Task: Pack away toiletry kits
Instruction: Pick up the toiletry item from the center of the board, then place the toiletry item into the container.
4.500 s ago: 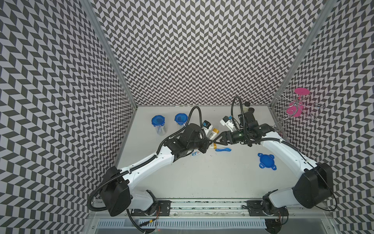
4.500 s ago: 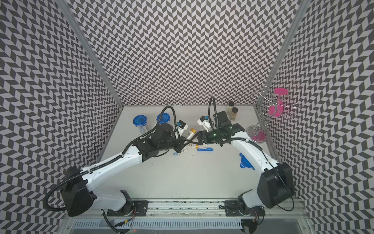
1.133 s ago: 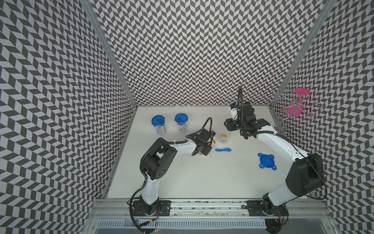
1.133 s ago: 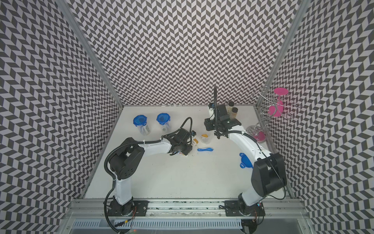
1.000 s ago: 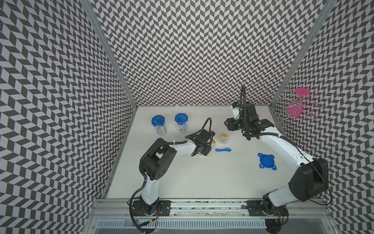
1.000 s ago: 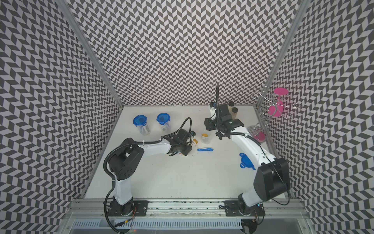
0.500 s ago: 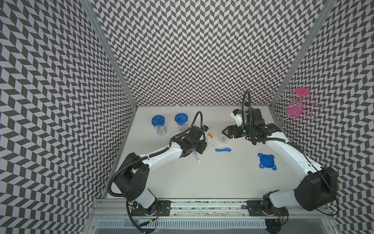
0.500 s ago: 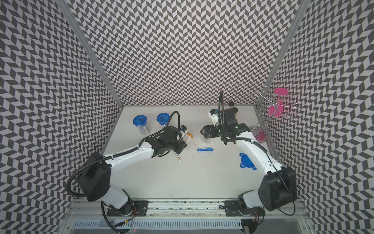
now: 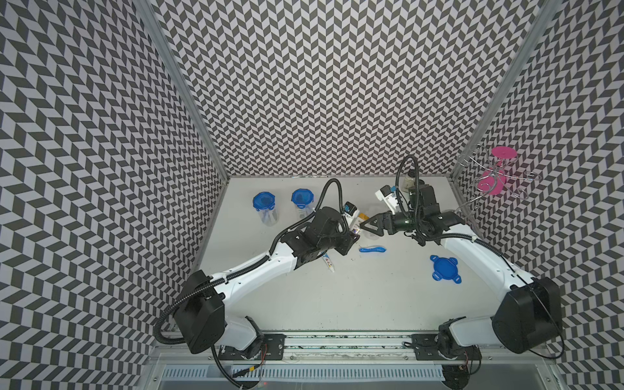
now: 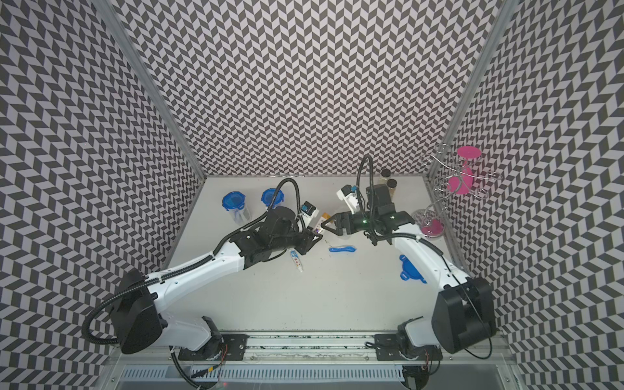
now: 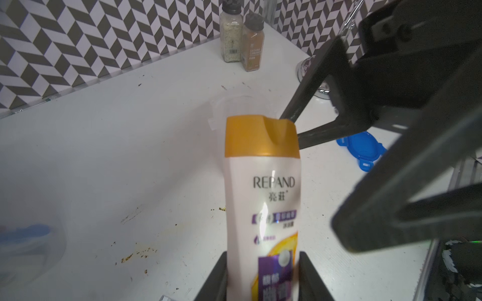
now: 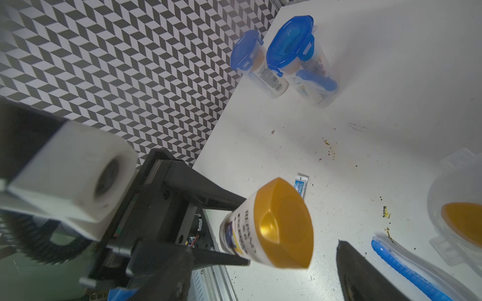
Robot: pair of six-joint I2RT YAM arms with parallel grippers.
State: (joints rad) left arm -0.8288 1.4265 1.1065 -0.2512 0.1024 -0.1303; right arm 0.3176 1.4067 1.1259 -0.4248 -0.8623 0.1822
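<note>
Left gripper [image 11: 263,265] clamps the white tube [image 11: 262,182] by its base, gold cap facing the spread-wide right gripper [image 9: 365,227].

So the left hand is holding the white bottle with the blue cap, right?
Not quite. The left hand does hold the white bottle, but its cap is gold, not blue. The left wrist view shows it.

white tube with gold cap [image 11: 262,198]: front label reads "repand", with "亮莊" beneath it. remaining print unreadable.
</note>
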